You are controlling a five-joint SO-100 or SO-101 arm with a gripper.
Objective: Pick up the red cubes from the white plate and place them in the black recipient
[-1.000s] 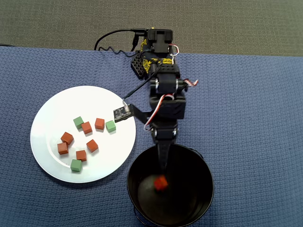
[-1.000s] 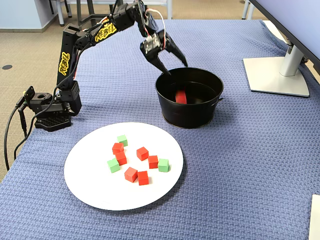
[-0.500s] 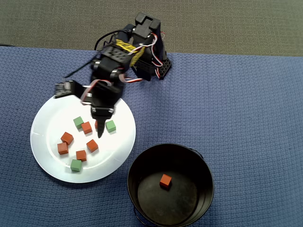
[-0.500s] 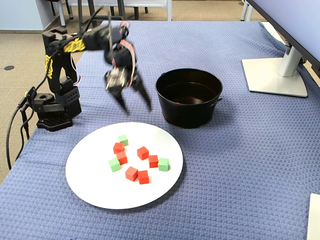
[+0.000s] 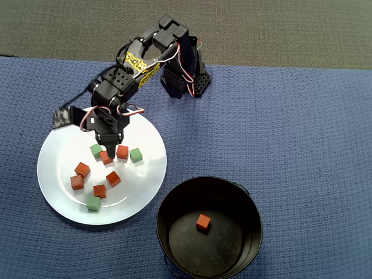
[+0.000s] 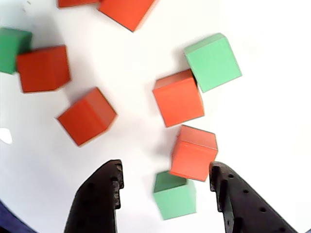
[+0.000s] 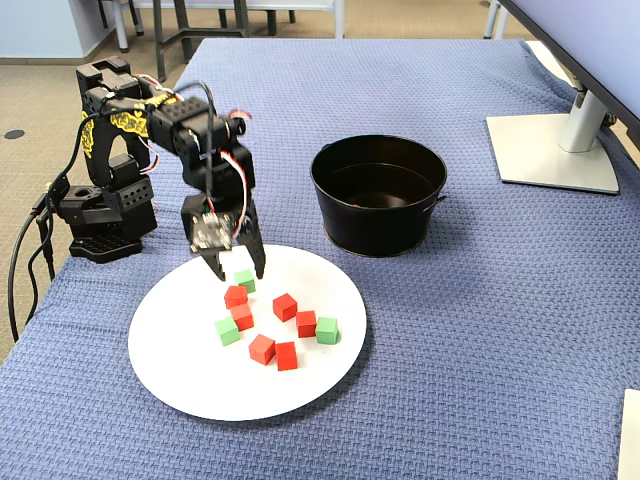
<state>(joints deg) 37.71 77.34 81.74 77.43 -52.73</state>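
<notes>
Approaching: gripper lowered over the far side of the white plate, arm base off the plate's far edge in the overhead view.
Fingers: spread apart, nothing held; in the wrist view a red cube and a green cube are seen in the gap between the jaws, neither clearly touched.
Landmark: white plate, on the blue cloth.
Red cubes on plate: six counted in the overhead view, clustered around the plate's middle; one at and one at lie right under the gripper tips, the rest at.
Green cubes on plate: three, at; to be left there.
Black recipient: just beside the plate's near-right rim in the overhead view, not touching it as far as can be told.
Done: one red cube lies on the recipient's bottom.
Left: six red cubes judged still to be moved; task judged early, roughly one of seven done.
Step in hand: judged as lining up for the next grasp, likely on a red cube at the far cluster.
Risk: green cube sits close against the target, could be pinched with it.
</notes>
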